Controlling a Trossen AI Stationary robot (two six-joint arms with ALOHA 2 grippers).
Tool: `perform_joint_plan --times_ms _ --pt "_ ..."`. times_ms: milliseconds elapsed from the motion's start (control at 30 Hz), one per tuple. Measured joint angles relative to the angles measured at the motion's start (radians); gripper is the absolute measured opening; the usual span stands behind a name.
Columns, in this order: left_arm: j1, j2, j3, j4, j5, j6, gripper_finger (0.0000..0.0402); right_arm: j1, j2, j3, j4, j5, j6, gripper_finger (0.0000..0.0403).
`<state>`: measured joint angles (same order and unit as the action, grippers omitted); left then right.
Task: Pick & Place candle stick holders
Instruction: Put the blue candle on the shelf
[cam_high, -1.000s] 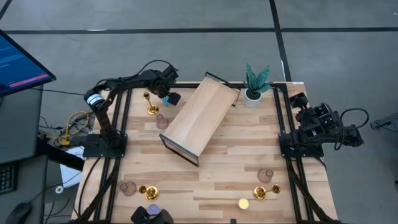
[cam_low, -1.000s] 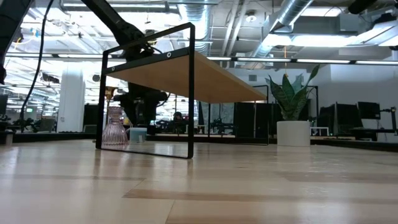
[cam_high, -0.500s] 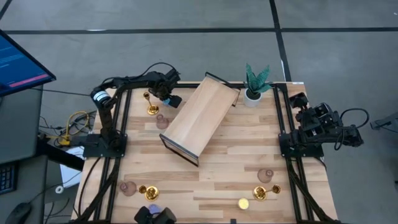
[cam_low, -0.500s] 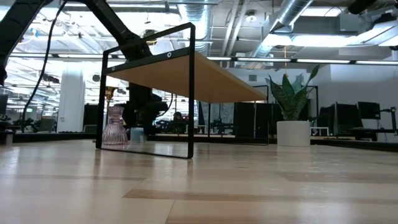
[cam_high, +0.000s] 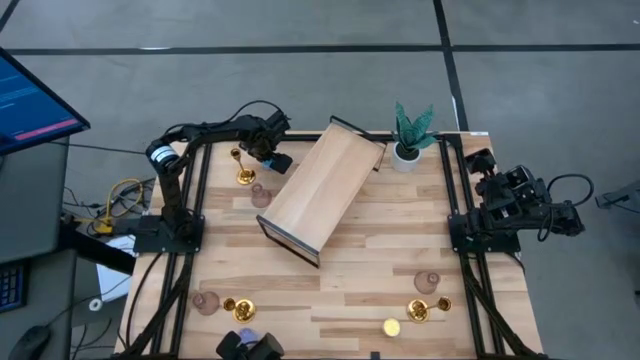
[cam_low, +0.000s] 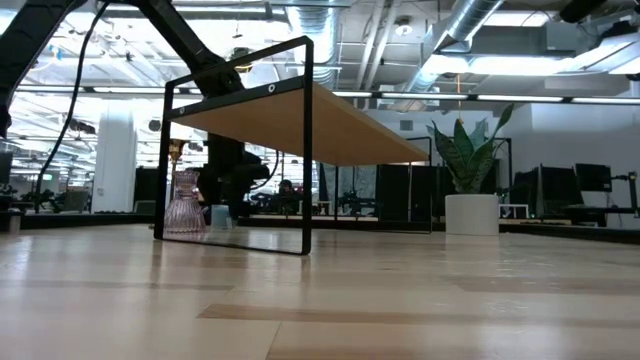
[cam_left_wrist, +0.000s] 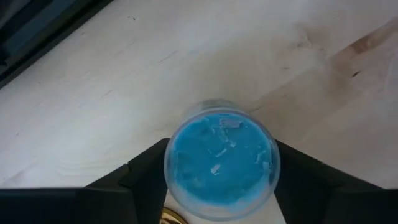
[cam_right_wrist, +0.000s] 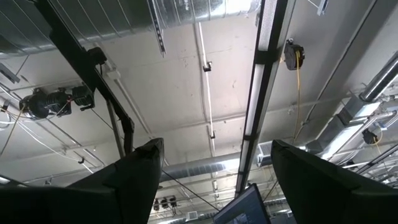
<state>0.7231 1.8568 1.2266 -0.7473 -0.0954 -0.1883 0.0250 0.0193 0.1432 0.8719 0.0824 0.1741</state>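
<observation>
A little round blue candle holder stands on the table at the far left, beside the wooden shelf. It also shows in the low view. My left gripper is down over it, shut on it. A gold stemmed holder and a pink bulbous one stand close by. Near the front edge stand a pink, a gold and a violet one on the left, and a pink, a gold and a yellow one on the right. My right gripper is open, at the table's right edge, pointing up. My left gripper pinches the blue holder's round side wall between its two fingers, one on each side. The fingers come from above, pointing down. The holder is upright with its open top up, and its base looks to be on the table.
The wooden shelf with its black frame stands slanted across the table's middle, right next to my left gripper. A white-potted green plant stands at the far right. Another arm's black gripper is at the front edge by the violet holder.
My left gripper has come down over the blue holder, so that it hides most of it in the high view. The holder has stayed in its place on the table. In the last half second my left gripper's fingers have closed on it.
</observation>
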Motion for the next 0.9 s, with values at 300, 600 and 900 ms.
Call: perform_joint_plan --times_ms 300,600,900 --pt "0.003 0.0 0.0 -0.008 0.005 -0.007 0.0234 0.0 0.0 0.0 0.0 0.031 0.0 0.0286" --pt "0.003 -0.065 0.0 -0.014 0.018 -0.01 0.0229 0.0 0.0 0.0 0.0 0.035 0.0 0.0286" --pt "0.003 -0.226 0.0 0.0 0.018 -0.038 0.0229 0.0 0.0 0.0 0.0 0.05 0.0 0.0286"
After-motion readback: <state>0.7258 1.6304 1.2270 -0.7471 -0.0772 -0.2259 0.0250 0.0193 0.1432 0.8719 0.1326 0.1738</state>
